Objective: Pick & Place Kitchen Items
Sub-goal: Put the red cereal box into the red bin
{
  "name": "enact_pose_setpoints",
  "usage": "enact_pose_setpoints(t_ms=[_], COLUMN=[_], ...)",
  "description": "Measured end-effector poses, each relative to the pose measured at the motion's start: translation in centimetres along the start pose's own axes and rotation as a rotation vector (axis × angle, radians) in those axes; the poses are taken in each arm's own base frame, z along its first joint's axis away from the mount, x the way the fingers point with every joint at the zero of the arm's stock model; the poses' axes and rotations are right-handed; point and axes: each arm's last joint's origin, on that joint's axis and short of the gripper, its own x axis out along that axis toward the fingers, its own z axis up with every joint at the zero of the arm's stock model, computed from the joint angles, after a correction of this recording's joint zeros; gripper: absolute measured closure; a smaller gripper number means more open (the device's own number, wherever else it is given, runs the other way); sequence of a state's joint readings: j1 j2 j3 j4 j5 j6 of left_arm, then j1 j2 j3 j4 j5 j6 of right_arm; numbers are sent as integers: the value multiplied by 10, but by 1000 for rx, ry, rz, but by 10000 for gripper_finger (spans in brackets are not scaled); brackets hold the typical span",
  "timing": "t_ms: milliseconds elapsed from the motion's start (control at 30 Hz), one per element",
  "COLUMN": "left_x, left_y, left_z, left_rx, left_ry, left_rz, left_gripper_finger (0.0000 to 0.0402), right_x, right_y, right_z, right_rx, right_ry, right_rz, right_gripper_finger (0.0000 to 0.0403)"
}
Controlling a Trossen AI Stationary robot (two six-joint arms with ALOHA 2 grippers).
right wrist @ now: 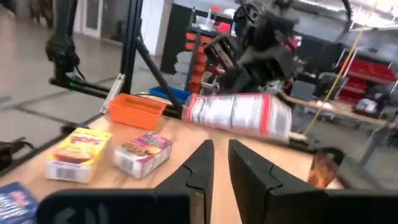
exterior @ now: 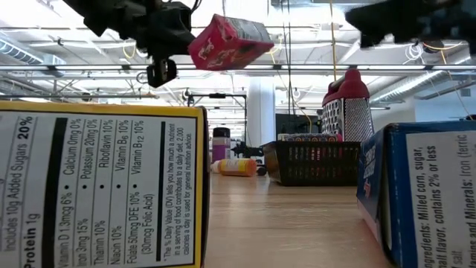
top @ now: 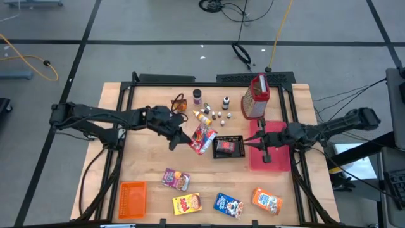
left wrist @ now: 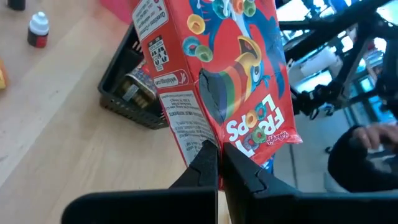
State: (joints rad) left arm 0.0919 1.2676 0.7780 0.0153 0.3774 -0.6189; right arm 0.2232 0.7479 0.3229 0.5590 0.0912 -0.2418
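You were working in a robotics lab or workshop, not a home kitchen. Your wooden table (top: 209, 171) stood on a grey floor with black tape lines, loose cables (top: 237, 12) at the frame's top. The level view showed exposed ceiling trusses (exterior: 312, 30) across its upper half.

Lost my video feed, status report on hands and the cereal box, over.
Left hand shut on red cereal box, lifted clear of the table. Right hand empty over red tray, moving. Black mesh basket just beside the box, over.
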Motion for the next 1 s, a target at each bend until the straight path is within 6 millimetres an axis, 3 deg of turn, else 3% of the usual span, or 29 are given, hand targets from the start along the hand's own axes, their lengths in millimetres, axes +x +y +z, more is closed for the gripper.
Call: enact_pose_setpoints(t_ms=[200, 433, 833, 1000], left_x=[-3, -4, -4, -4], left_y=[6, 4, 3, 2], left_z=[5, 8, 8, 8], left_rx=[-42, -86, -160, -176], left_ry=[3, 10, 30, 43], left_rz=[-24, -94, -125, -139], left_gripper_finger=[401, 401, 401, 401], right_x=[40, 79, 107, 118], right_y=[16, 30, 50, 52], right_z=[14, 23, 34, 35], right_rx=[-192, -396, -588, -669], right_ry=[95, 247, 299, 325], right_rz=[-12, -200, -262, -281], right_gripper_finger=[359, 330, 162, 116])
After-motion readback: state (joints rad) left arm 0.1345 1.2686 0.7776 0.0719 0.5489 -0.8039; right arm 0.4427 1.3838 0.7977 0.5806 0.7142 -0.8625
